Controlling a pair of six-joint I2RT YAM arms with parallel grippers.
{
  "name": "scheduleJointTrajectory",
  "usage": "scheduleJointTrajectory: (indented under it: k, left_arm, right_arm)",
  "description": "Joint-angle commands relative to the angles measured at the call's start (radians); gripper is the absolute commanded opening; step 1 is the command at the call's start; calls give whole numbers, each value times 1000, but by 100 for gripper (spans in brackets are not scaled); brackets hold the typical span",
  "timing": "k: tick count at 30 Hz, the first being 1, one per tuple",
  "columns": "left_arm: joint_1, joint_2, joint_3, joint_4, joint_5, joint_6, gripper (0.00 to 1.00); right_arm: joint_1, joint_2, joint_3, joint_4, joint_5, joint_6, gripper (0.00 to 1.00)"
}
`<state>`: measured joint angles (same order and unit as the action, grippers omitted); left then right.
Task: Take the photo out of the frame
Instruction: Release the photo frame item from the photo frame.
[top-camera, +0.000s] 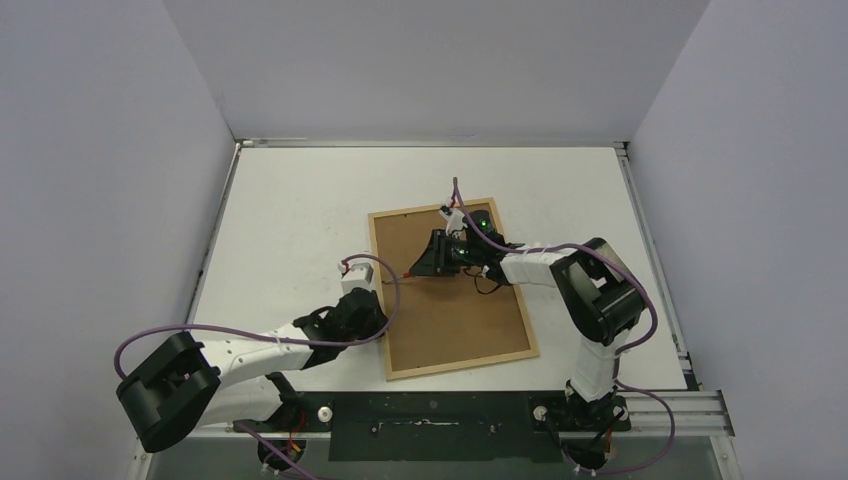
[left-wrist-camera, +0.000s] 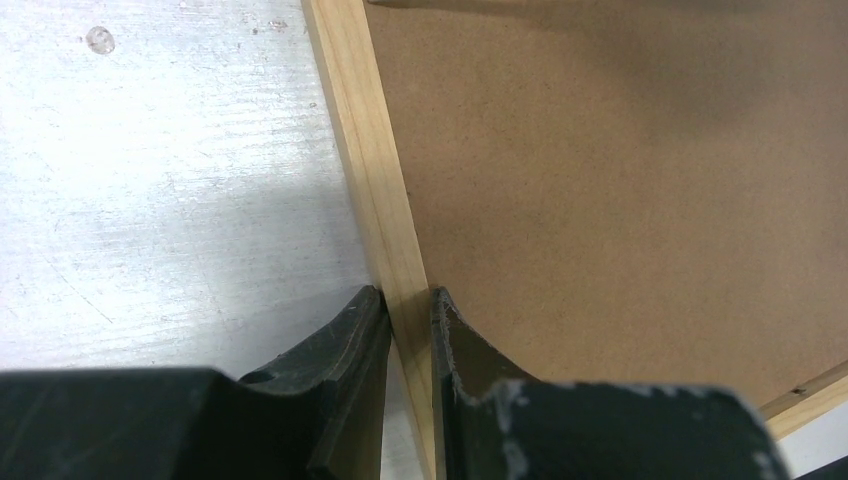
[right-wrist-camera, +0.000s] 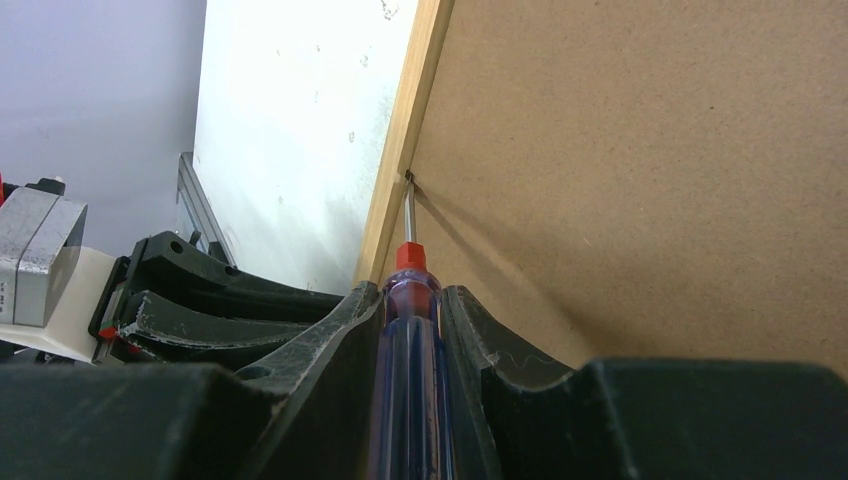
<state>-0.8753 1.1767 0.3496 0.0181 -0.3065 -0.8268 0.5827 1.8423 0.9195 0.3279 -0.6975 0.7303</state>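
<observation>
The frame (top-camera: 465, 364), thin light wood, lies face down in the middle of the white table with its brown backing panel (top-camera: 455, 320) up. The photo is hidden beneath that panel. My left gripper (top-camera: 372, 318) is shut on the frame's left rail (left-wrist-camera: 370, 170), one finger outside on the table, one inside on the backing panel (left-wrist-camera: 620, 180). My right gripper (right-wrist-camera: 412, 292) is shut on a screwdriver (right-wrist-camera: 408, 310) with a clear blue handle and red collar. The screwdriver's tip (right-wrist-camera: 410, 178) touches the seam between the rail (right-wrist-camera: 405, 120) and the backing.
The white table (top-camera: 290, 220) is boxed in by grey walls at the back and both sides. A metal rail (top-camera: 650, 250) runs along its right edge. Purple cables loop off both arms. The left arm's gripper body (right-wrist-camera: 200, 300) shows in the right wrist view.
</observation>
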Motion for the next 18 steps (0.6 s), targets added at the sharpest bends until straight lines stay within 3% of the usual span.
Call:
scheduleJointTrajectory:
  k: [1,18]
  left_arm:
    - [-11,33,-56,-33,161,53,0]
    - [-12,21,-108,80,225,110,0]
  right_arm:
    - [15,27,15,39,47,-33,0]
    - [89,62,122,26,-34,-112,0]
